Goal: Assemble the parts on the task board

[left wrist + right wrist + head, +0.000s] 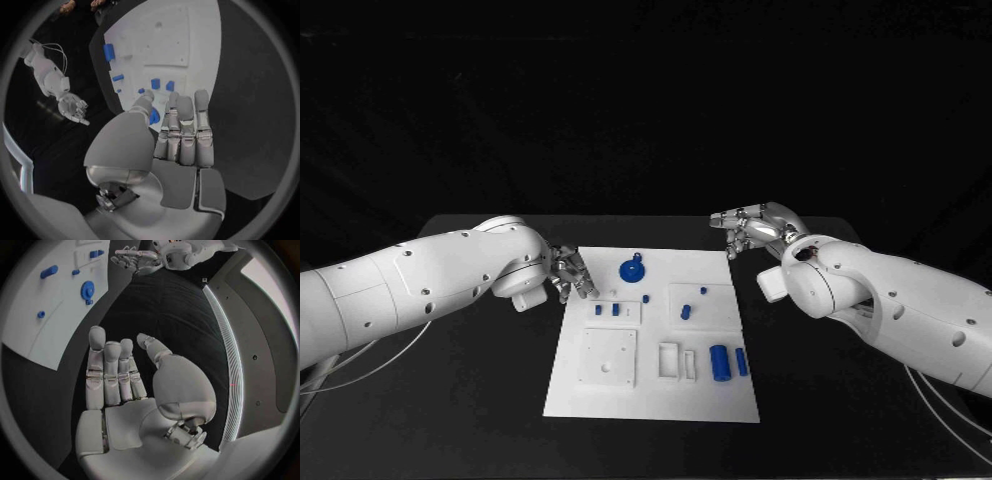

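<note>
The white task board (653,395) lies in the middle of the black table. On it are a round blue part with a tab (632,270), several small blue pegs (607,310) and two blue cylinders (727,362). My left hand (571,272) hovers at the board's far left edge, beside the round part, with its fingers straight and nothing in them. In the left wrist view that hand (181,135) points at the board (187,45), and the round part (154,116) peeks out by the thumb. My right hand (744,228) hangs off the far right corner, and its wrist view shows this hand (119,375) holding nothing.
A raised white square plate (609,357) and small white holders (678,361) sit on the board's near half. White cables (343,365) trail under the left arm. Bare black table (473,400) flanks the board on both sides.
</note>
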Robot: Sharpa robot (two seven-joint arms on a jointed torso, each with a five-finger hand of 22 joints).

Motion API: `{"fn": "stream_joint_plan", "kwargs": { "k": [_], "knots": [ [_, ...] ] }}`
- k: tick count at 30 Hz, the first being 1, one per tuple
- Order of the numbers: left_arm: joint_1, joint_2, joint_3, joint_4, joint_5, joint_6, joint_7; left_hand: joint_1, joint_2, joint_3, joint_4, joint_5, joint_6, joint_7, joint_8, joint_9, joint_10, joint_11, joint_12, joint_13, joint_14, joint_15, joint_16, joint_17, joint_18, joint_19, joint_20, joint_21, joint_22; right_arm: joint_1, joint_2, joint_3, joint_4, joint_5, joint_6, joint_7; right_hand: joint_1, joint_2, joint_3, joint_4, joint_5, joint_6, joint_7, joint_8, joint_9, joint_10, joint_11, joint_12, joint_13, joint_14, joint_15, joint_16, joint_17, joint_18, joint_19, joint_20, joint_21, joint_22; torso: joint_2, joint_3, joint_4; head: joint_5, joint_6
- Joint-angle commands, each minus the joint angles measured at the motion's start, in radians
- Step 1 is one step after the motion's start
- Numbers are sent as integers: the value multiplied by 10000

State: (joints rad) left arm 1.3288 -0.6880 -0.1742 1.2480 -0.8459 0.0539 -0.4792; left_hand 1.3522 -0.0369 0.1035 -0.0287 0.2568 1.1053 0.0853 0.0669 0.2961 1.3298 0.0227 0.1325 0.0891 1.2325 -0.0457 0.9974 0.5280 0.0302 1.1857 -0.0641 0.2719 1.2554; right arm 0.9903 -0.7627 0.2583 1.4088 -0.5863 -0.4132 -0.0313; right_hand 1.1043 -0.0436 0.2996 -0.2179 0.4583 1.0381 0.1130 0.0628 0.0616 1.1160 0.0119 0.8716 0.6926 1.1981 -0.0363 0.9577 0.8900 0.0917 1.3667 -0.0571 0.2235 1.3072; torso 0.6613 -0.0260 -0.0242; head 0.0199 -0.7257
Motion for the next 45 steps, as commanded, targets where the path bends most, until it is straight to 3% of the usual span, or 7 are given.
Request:
{"fn": "stream_joint_plan", "kwargs": {
  "k": [1, 5, 11, 17, 21, 29, 45],
  "knots": [
    [38, 88, 21, 209, -668, -1934, 2314, 730, 106, 238, -873, 86, 308, 48, 17, -700, 66, -38, -214, -255, 133, -18, -456, -465, 174, 6, -54, -164, -57, -7, 7, 6, -55, 32, 2, 206, 11, -109, 37, -31, 50, -1, 55, -14, 5, -415, 47, -685, -498, -442, 54, -694, -499, 80, -437, 86, -497, -341, 9, 1, -11, -19, 43],
    [46, 263, -54, 319, -1899, -2777, 3433, 959, 65, 410, -1533, -179, 736, 21, -16, -1238, 205, -22, -461, -265, 40, -12, -695, -716, 223, -250, -57, -23, 435, -8, 17, 6, -148, 20, 20, 296, 108, -111, -9, -89, 39, 49, 73, -13, 6, -315, 96, -1497, -1957, -522, 133, -1379, -1831, -41, -255, 142, -1539, -1841, 12, -1, -19, -25, 78],
    [-28, 699, -311, 256, -3432, -3801, 4694, 716, 193, 407, -1898, -641, 917, -50, -43, -1733, 77, 58, -724, -287, 190, 22, -717, -890, 306, -259, -15, 62, 715, -8, 41, 5, -317, -182, 42, 439, 147, -78, 54, -167, 35, 49, 118, -13, 6, -344, 199, -2226, -3342, -806, 266, -1878, -2980, -66, -656, 266, -1596, -2905, 17, 3, -19, -68, 138],
    [-199, 1183, -497, 64, -4537, -4207, 4634, 140, 72, 15, -1617, -960, 632, 34, -33, -1966, -246, 172, -721, -287, 475, 115, -496, -896, 358, 170, 99, -149, 423, -7, 43, 4, -521, -765, 153, 545, 135, -49, 238, -189, -4, -139, 332, -35, -2, -579, 809, -4963, -5916, -1616, 875, -3325, -4796, 41, -2127, 845, -1606, -4819, 16, -10, -23, -86, 182],
    [-350, 1458, -549, -117, -5069, -4212, 4408, 49, -78, -446, -1400, -1007, 449, 70, -36, -2100, -455, 252, -722, -287, 514, 157, -398, -952, 376, 422, 145, -444, 139, -6, 55, 4, -631, -1013, 165, 623, 210, -51, 212, -177, 19, -77, 345, -8, 9, -213, 947, -6665, -6319, -1426, 910, -3292, -5693, 150, -1868, 911, -1534, -6028, 13, 1, -19, -93, 169],
    [-586, 1831, -586, -449, -5720, -3670, 4158, 187, -181, -871, -1223, -743, 114, 43, -43, -2208, -883, 361, -726, -288, 494, 208, -198, -1013, 422, 577, 194, -598, 130, -5, 64, 3, -685, -1225, 113, 690, 287, -77, 93, -150, 33, -93, 352, -7, 9, 127, 956, -7390, -6321, -1470, 901, -2819, -6624, 119, -1653, 880, -1337, -7298, 22, -4, -8, -120, 140],
    [-844, 2240, -619, -976, -6168, -2870, 4053, 467, -318, -1204, -653, -799, -530, 56, -33, -2317, -1938, 536, -730, -290, 427, 228, 70, -1285, 473, 677, 264, -898, 325, -4, 89, 3, -505, -841, 71, 537, 260, -91, 113, -137, 78, -130, 365, -7, 9, 104, 965, -7398, -6318, -1543, 905, -2487, -7164, 119, -1776, 881, -744, -8124, 21, -13, -13, -115, 117]
  ]
}}
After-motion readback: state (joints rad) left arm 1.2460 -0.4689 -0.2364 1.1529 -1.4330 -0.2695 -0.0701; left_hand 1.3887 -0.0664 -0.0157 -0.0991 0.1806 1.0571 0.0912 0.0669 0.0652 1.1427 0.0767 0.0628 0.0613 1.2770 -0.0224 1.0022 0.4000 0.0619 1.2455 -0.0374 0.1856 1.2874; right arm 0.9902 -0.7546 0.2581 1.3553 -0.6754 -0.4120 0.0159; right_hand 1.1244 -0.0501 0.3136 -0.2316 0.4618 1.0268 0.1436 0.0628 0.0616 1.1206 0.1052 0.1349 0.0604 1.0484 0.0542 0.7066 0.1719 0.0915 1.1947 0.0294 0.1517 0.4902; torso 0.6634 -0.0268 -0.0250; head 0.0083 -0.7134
